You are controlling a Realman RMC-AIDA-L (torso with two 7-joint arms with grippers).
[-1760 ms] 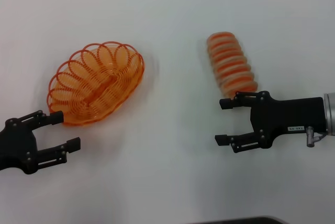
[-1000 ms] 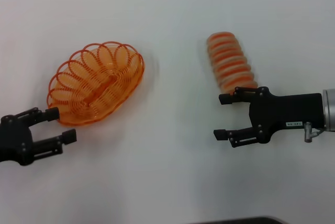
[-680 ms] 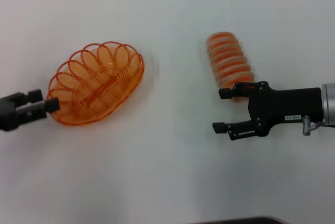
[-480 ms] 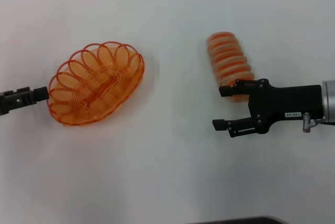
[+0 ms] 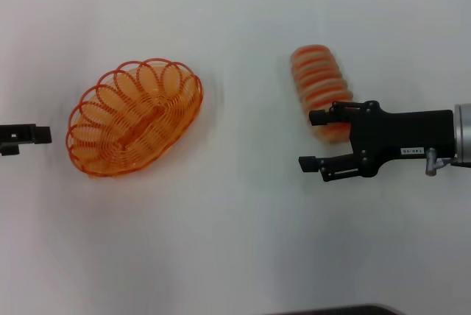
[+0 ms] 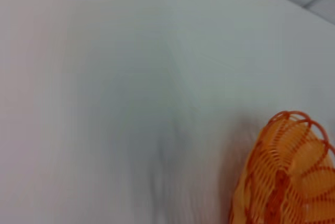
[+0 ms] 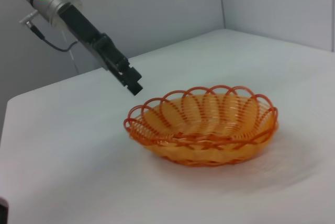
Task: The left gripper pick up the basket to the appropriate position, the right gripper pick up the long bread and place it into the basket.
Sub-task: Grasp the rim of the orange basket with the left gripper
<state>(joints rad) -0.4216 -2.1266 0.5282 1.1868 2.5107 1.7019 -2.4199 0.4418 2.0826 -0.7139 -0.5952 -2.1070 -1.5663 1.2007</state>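
The orange wire basket (image 5: 136, 116) sits on the white table, left of centre; it also shows in the left wrist view (image 6: 285, 177) and the right wrist view (image 7: 204, 130). The left gripper (image 5: 29, 137) is at the left edge, just apart from the basket's rim; in the right wrist view (image 7: 133, 85) it hangs above and beside the rim. The long bread (image 5: 320, 87) lies right of centre. The right gripper (image 5: 315, 140) is open at the bread's near end. Its far finger crosses that end and its near finger is over bare table.
The white table (image 5: 235, 219) carries nothing else that I can see. A grey wall (image 7: 157, 4) stands behind the table's far edge in the right wrist view. A dark edge (image 5: 331, 310) shows at the bottom of the head view.
The left gripper has pulled back from the basket's near rim towards the left edge and turned. The right gripper has moved up, its far finger now over the bread's end. Basket and bread have not moved.
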